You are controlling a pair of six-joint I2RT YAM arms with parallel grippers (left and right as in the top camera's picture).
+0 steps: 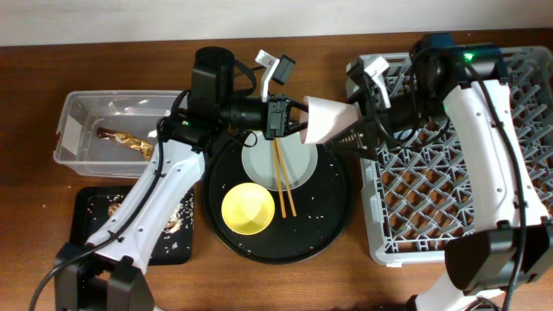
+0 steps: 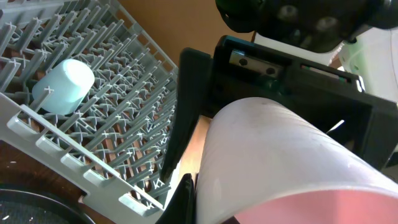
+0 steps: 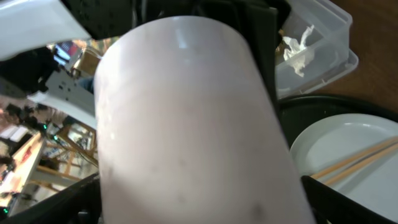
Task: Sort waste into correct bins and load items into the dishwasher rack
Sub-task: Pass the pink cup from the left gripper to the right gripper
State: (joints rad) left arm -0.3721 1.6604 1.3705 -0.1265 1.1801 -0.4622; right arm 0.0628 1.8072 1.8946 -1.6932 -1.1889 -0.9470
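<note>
Overhead, the right gripper [image 1: 352,128] is seen open around the narrow base end of the pink cup [image 1: 327,121], with a finger on each side of it. The left gripper [image 1: 298,119] is met at the cup's wide rim end; one of its fingers [image 2: 180,196] lies against the cup wall in the left wrist view, but whether the cup is actually clamped by it cannot be told. The cup is held off the table, on its side, with its long axis running left to right: the open rim is pointed toward the left arm and the base toward the right arm. It is placed between the two grippers, above the far right edge of the round black tray [image 1: 337,225] and just beside the far-left corner of the dishwasher rack [image 1: 536,173].

Below the cup, a pale plate [image 1: 298,168] is set in the round tray, with the chopsticks [image 1: 282,181] laid across it, and a yellow bowl [image 1: 248,209] is placed just in front of the plate. A light-blue cup [image 2: 62,87] is seen among the rack's pegs. Farther left, the clear tub [image 1: 73,130] is found with the crinkled wrapper [image 1: 125,140] and the white tissue [image 3: 298,46] inside, and the black rectangular tray [image 1: 86,207] with food scraps [image 1: 117,206] in it.
</note>
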